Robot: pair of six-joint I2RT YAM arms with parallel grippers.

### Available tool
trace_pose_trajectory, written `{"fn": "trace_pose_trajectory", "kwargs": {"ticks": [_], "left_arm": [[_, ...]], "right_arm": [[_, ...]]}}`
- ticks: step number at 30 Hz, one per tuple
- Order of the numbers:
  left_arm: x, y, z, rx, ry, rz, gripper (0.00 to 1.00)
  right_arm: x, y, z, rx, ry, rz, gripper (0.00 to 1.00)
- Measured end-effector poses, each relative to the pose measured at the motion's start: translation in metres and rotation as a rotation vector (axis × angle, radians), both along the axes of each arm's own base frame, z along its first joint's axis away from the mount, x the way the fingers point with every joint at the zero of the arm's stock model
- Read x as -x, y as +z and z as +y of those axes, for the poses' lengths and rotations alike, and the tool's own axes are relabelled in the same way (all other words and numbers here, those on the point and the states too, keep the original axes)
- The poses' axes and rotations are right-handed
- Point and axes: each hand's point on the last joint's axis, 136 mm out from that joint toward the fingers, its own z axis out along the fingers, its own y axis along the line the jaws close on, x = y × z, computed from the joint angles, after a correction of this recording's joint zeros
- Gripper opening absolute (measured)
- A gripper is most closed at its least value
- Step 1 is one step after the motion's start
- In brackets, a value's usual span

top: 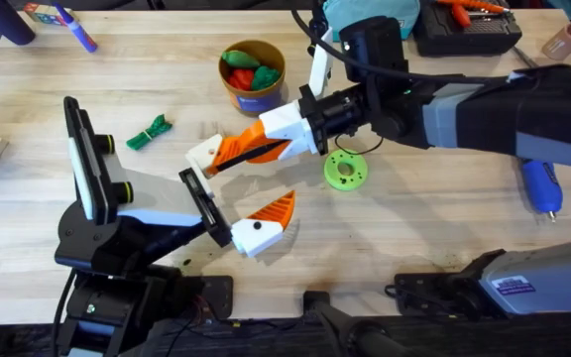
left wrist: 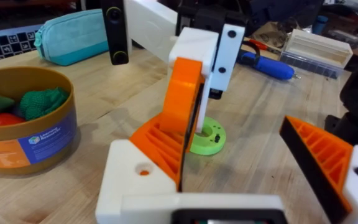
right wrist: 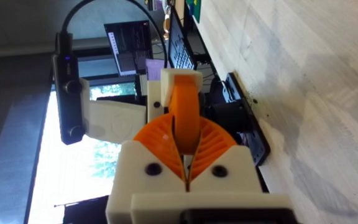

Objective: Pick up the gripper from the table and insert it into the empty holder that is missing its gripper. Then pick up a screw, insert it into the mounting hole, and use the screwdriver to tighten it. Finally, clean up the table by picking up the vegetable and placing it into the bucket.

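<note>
The loose gripper (top: 204, 154), a white block with an orange ribbed pad, is pinched between the orange pads of my right gripper (top: 251, 149), which reaches in from the right. It hangs at the end of the left arm's black holder (top: 198, 190). In the left wrist view its white base (left wrist: 138, 177) has a round hole. My left gripper (top: 249, 193) carries one mounted finger (top: 266, 220) and stands wide apart. The blue screwdriver (top: 541, 185) lies at the right. The green vegetable (top: 150, 132) lies on the table (top: 117, 69), left of the bucket (top: 253, 74).
A flat green disc with holes (top: 346, 170) sits just under the right arm. The bucket holds red and green toy pieces. A purple-blue marker (top: 77, 30) lies far left, and a black tool case (top: 464, 35) and a teal pouch (left wrist: 73, 34) stand along the far edge.
</note>
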Motion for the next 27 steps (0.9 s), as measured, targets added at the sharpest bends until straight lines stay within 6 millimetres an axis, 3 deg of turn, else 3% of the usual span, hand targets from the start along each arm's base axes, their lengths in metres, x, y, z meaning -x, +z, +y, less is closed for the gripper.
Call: {"fn": "trace_pose_trajectory", "kwargs": {"ticks": [27], "left_arm": [[-0.0014,-0.0001,0.0009,0.016,0.011,0.028,0.992]], "right_arm": [[-0.0050,-0.0043,0.0023,0.024,-0.034,-0.016,0.011]]}}
